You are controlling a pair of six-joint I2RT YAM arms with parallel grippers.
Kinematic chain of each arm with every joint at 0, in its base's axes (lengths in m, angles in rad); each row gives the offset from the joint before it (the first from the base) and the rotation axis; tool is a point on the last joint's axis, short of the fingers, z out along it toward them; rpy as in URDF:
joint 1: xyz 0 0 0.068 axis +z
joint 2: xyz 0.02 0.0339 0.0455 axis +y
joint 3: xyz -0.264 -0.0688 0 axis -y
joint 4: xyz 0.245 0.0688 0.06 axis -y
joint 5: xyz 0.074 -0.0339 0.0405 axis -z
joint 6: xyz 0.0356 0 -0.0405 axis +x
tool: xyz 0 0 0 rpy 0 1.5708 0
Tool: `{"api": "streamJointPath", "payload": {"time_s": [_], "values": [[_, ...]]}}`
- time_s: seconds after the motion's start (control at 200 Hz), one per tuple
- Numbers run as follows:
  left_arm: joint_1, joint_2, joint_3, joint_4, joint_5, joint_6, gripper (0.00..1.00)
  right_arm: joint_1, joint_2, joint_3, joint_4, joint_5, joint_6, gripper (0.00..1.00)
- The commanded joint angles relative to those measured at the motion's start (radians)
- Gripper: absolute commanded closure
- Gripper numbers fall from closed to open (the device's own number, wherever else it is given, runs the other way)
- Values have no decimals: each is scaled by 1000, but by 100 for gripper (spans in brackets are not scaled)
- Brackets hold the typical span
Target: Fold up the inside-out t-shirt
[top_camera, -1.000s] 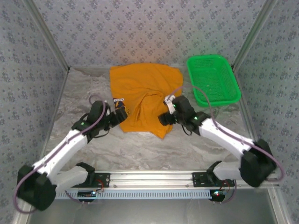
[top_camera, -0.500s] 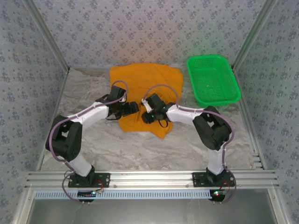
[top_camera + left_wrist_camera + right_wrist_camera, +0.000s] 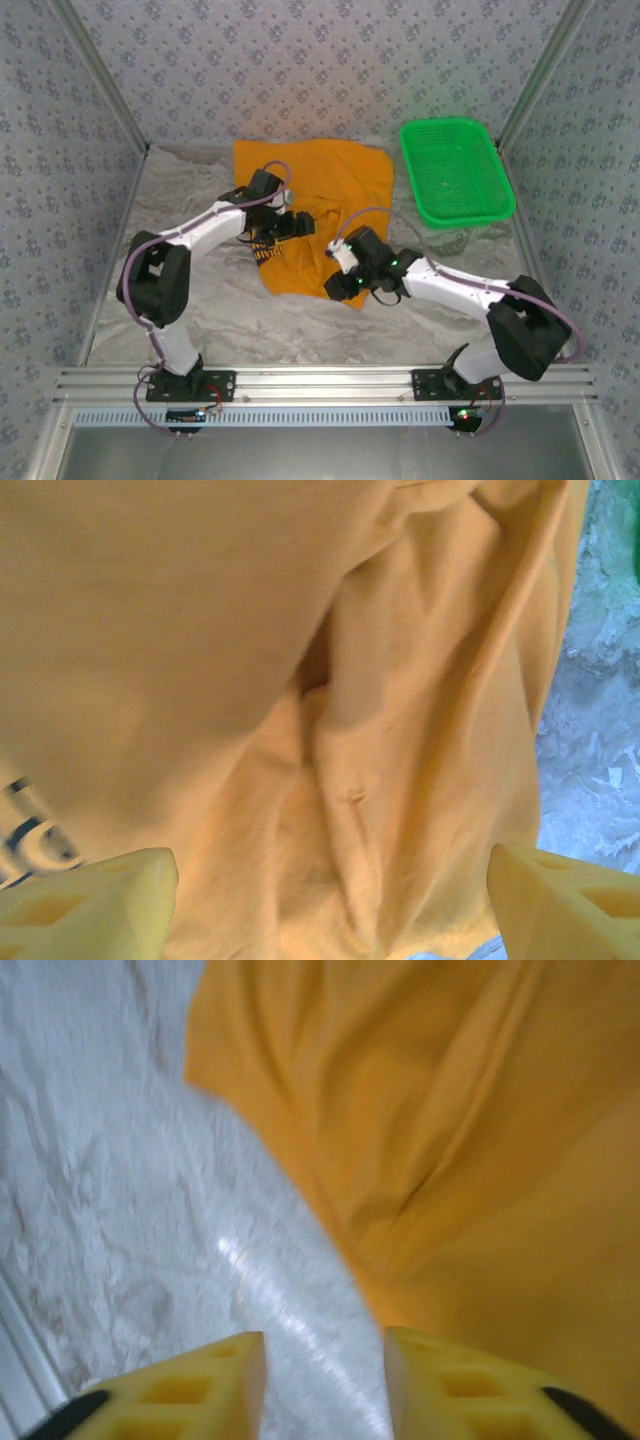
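T-shirt (image 3: 335,180): orange, rumpled, lying flat on far middle of table, long folds running down its length.
Print (image 3: 25,830): dark blue and white, peeking out at shirt's near left edge, close to one finger in left wrist view.
Left gripper (image 3: 298,226): over shirt's left half, jaws spread wide, nothing pinched, orange cloth below the gap; contact with cloth impossible to tell.
Right gripper (image 3: 338,287): at shirt's near corner, jaws partly apart, nothing gripped; one finger over bare table, the other over the cloth's edge.
Table (image 3: 220,320): marbled grey-white surface.
Basket (image 3: 455,125): green mesh, far right, just beside shirt's right edge.
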Motion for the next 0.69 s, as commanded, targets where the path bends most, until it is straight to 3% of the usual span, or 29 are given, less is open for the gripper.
{"api": "streamJointPath", "payload": {"time_s": [0.0, 0.12, 0.23, 0.29, 0.365, 0.4, 0.53, 0.57, 0.625, 0.69], "values": [[-14, 69, 85, -6, 48, 46, 20, -76, 26, 119, 19, 158, 24, 50], [-7, 169, 174, 39, 42, 55, 21, -165, 175, 260, 67, 261, 116, 57], [-2, 278, 259, 50, 47, 50, 26, -222, 295, 334, 125, 244, 244, 60], [2, 327, 291, 45, 56, 38, 37, -220, 357, 399, 129, 287, 272, 58], [16, 367, 289, 70, 136, 15, 67, -207, 437, 444, 126, 386, 279, 52], [26, 366, 261, 107, 185, -4, 77, -203, 468, 458, 126, 418, 305, 51], [16, 250, 91, 219, 269, -3, 86, -186, 526, 455, 174, 354, 351, 53], [5, 198, 29, 235, 300, -7, 88, -177, 527, 456, 154, 361, 341, 60], [-15, 124, -66, 263, 320, -30, 89, -169, 505, 439, 117, 393, 332, 82], [-50, 34, -174, 304, 325, -56, 86, -177, 456, 379, 116, 385, 319, 99]]}}
